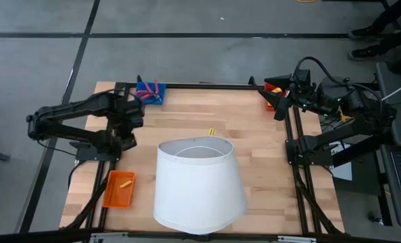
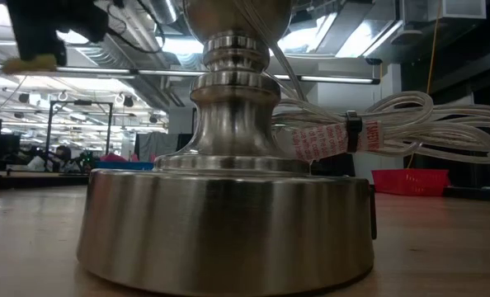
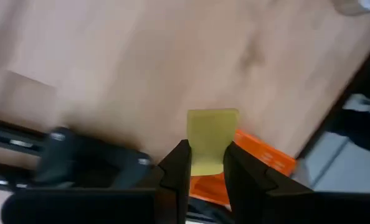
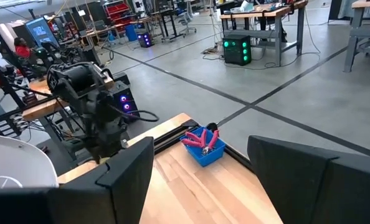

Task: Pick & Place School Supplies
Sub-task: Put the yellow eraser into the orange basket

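Brushed-metal lamp base [image 2: 225, 223], round and stepped, fills the low view with a coil of clear cable [image 2: 410, 124] tied beside it; only this view shows it clearly, since from above the white fabric lampshade [image 1: 199, 183], a smooth truncated cone, hides it.

Left end effector [image 3: 205, 171]: two dark matte fingers closed narrowly on a pale yellow block [image 3: 212, 140], flat-faced with rounded corners, held above the wood-plank tabletop [image 3: 141, 68]. Directly beneath and just beyond the fingertips lies the orange plastic tray [image 3: 266, 158], ribbed at its edge. The high view places this end effector [image 1: 127, 128] over the tabletop's left edge, with the orange tray [image 1: 119, 190] holding one short yellow stick [image 1: 125, 183]; the block itself is not discernible there.

Right end effector [image 4: 200, 180]: broad dark fingers spread wide, holding nothing. Ahead of it, the blue tray [image 4: 203, 149] holds pink-handled pliers [image 4: 202, 138]. The high view sets it [image 1: 279, 101] beside a red tray [image 1: 273, 88].

One small yellow piece [image 1: 212, 131] lies loose on the bare wood, between the two end effectors.
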`<state>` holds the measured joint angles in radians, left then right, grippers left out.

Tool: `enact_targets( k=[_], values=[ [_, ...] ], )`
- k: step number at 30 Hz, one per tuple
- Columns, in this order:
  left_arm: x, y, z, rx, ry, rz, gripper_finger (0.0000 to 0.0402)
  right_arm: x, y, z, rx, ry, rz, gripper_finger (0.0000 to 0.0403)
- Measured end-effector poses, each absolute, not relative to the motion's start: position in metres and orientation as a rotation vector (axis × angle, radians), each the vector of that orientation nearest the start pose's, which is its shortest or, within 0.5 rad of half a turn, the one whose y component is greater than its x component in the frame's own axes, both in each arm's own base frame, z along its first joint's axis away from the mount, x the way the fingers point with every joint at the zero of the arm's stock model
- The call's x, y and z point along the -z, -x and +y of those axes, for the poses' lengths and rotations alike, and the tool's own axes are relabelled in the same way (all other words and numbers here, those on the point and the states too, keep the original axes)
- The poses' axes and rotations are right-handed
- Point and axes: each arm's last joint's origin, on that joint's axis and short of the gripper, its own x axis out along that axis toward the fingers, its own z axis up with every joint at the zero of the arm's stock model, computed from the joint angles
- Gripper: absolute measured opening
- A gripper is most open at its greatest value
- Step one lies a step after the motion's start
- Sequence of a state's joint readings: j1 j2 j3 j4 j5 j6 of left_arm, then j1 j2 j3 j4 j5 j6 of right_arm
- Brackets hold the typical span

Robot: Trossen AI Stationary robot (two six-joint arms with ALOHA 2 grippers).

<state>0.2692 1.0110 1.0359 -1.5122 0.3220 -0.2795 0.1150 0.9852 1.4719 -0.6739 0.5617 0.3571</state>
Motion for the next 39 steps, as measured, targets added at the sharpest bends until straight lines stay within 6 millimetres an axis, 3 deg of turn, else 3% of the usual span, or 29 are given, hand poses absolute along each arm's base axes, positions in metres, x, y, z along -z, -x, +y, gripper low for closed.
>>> enact_targets(
  k=[13, 28, 39],
  values=[
    [-0.306, -0.119, -0.044, -0.099, 0.707, 1.492, 0.0074, -0.474, -0.154, 0.002, 0.473, -0.309, 0.091, 0.0265],
    [-0.285, -0.121, -0.132, -0.148, 0.622, 1.6, 0.0074, -0.476, -0.155, 0.003, 0.462, -0.318, 0.067, 0.0265],
    [-0.27, -0.119, -0.154, -0.278, 0.6, 1.638, 0.008, -0.479, -0.155, 0.003, 0.454, -0.308, 0.048, 0.0265]
  ],
)
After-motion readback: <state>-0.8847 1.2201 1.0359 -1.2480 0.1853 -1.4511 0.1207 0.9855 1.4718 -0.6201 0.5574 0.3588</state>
